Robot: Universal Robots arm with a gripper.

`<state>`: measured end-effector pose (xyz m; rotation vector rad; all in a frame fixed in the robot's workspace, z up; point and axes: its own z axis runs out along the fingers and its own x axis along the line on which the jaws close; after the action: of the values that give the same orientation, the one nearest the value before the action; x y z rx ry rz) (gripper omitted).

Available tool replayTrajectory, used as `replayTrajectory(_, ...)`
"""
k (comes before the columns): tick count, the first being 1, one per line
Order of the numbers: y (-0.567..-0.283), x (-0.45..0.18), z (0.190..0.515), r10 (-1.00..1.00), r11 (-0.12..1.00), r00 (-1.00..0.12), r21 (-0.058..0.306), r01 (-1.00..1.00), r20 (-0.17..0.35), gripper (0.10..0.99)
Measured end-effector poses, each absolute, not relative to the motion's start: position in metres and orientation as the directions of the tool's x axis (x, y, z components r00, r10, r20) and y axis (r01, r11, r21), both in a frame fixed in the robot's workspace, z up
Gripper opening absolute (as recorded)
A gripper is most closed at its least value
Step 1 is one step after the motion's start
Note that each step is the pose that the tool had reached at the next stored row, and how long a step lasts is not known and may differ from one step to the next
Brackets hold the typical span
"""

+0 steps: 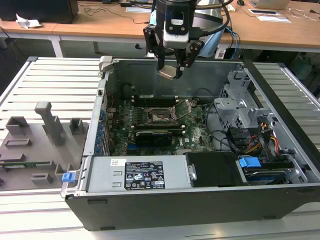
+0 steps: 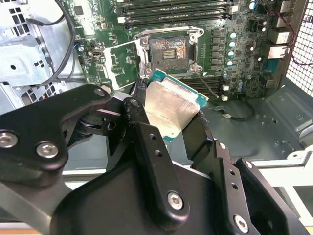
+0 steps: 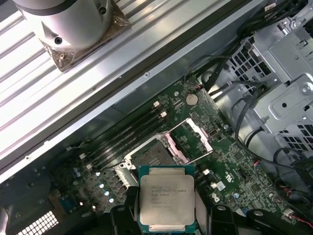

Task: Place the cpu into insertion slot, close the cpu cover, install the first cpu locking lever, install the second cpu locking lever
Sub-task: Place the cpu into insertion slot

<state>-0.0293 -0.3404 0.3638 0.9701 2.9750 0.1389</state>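
Exterior view: the hand (image 1: 172, 67) hangs above the far edge of the open computer case (image 1: 200, 200), which rests on the slatted tabletop (image 1: 50, 80). Its fingers are set wide apart on the cpu (image 1: 168, 73), which is held tilted and clear of everything below. The motherboard (image 1: 195, 135) lies flat on the case floor. The insertion slot (image 1: 159, 116) sits near the board's middle, uncovered and unoccupied. A grey fixture plate (image 1: 35, 145) lies on the tabletop at the exterior view's left, just beside the case.

Second wrist view: two black fingers (image 2: 134, 115) of the hand (image 2: 168, 122) clamp opposite edges of the cpu (image 2: 171, 105), with its silver-grey metal top facing the camera. Beyond it, the insertion slot (image 2: 168, 49) shows bare contacts. The cpu cover (image 2: 120, 61) is swung open on its hinge and lies to one side of the slot. A thin locking lever (image 2: 209, 87) lies swung away from the slot frame.

First wrist view: the cpu (image 3: 166, 196) is held tilted between the fingers of the hand (image 3: 167, 215), apart from the board. The insertion slot (image 3: 149, 156) is near it, with the cpu cover (image 3: 193, 139) raised open alongside.
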Motion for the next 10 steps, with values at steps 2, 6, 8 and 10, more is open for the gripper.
replayTrajectory(2, -0.3404, -0.0293, 0.3638, 0.597, 0.798, -0.802, 0.087, 0.596, 0.019, 0.541)
replayTrajectory(6, -0.3404, -0.0293, 0.3638, 0.615, 0.785, -0.789, 0.087, 0.614, 0.019, 0.541)
replayTrajectory(8, -0.3404, -0.0293, 0.3638, 0.622, 0.779, -0.782, 0.087, 0.621, 0.019, 0.541)
replayTrajectory(10, -0.3404, -0.0293, 0.3638, 0.631, 0.771, -0.775, 0.087, 0.630, 0.019, 0.541)
